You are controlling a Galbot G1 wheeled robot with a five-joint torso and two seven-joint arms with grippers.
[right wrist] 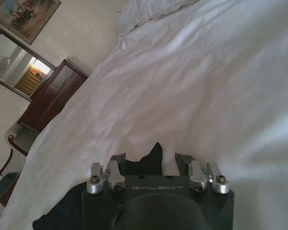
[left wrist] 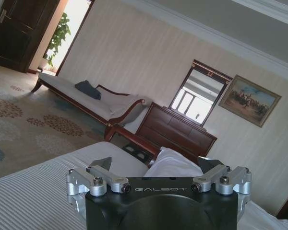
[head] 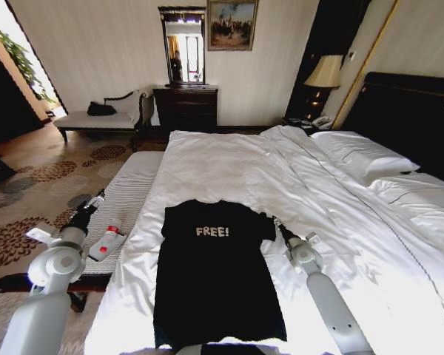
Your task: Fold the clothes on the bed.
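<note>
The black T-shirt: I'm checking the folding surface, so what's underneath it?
The black T-shirt lies flat on the bed's white duvet. The duvet beneath the shirt is hidden.

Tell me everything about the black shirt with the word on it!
The black T-shirt looks like soft cotton, with short sleeves and white "FREE!" letters on the chest. It lies spread flat, face up, on the white duvet near the bed's foot. The right hand is at its sleeve edge, with black cloth between its open fingers.
</note>
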